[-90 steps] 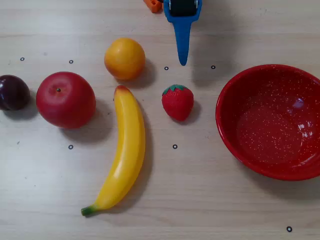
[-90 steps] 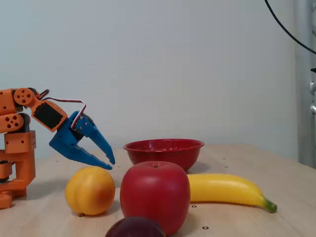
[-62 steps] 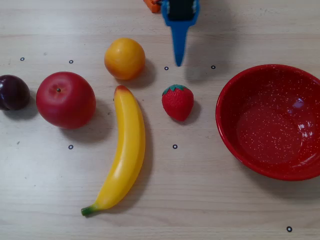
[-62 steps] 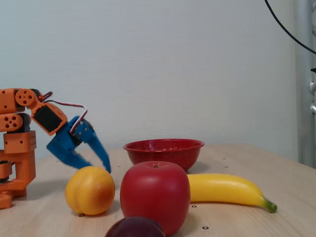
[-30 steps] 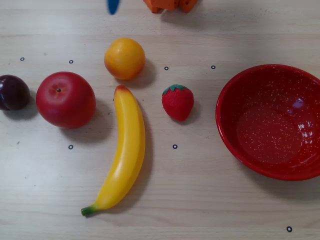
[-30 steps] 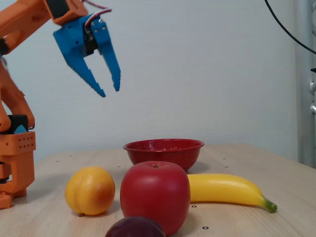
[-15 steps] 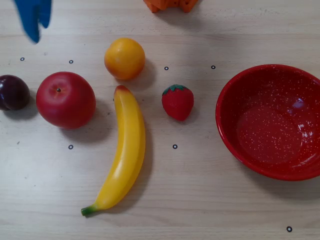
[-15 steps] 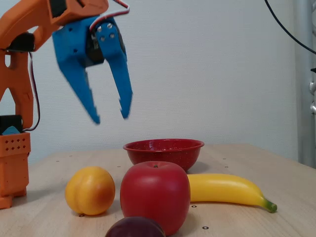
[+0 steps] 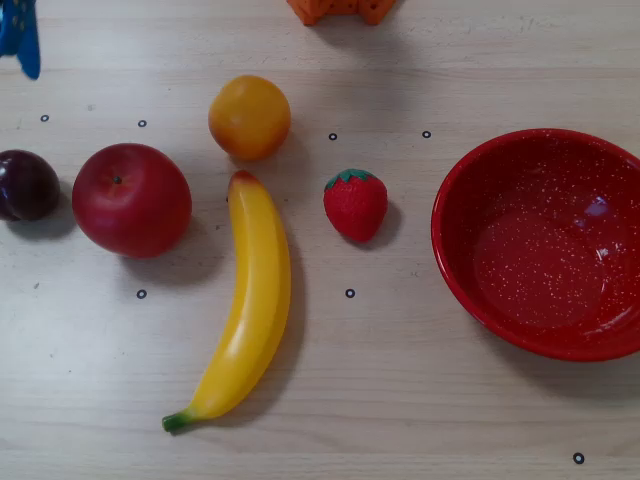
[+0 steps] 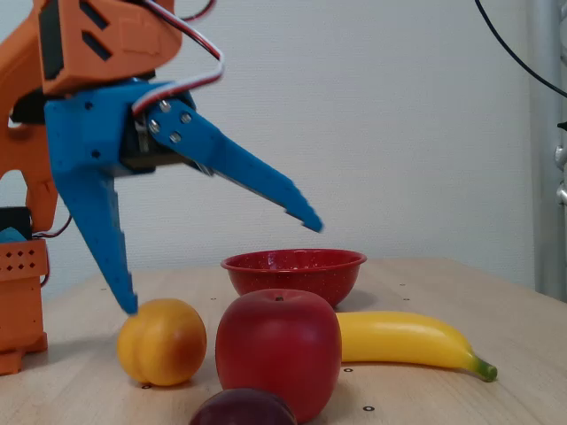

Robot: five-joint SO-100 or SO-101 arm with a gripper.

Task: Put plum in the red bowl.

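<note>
The plum (image 9: 27, 185) lies at the left edge of the overhead view, just left of the apple; the fixed view shows its top (image 10: 244, 409) at the bottom edge. On the right side of the overhead view sits the red bowl (image 9: 540, 262), empty; in the fixed view the bowl (image 10: 294, 270) stands behind the apple. My blue gripper (image 10: 221, 266) hangs in the air above the fruit, jaws spread wide open and holding nothing. In the overhead view only one blue fingertip (image 9: 28, 60) shows, at the top left corner, beyond the plum.
A red apple (image 9: 131, 199), an orange (image 9: 249, 117), a banana (image 9: 250, 300) and a strawberry (image 9: 356, 203) lie between plum and bowl. The orange arm base (image 9: 340, 10) sits at the top edge. The apple (image 10: 278, 352) is close behind the plum in the fixed view.
The gripper has swung further left in the overhead view, come closer to the fixed camera, and its jaws have spread much wider. No fruit has moved.
</note>
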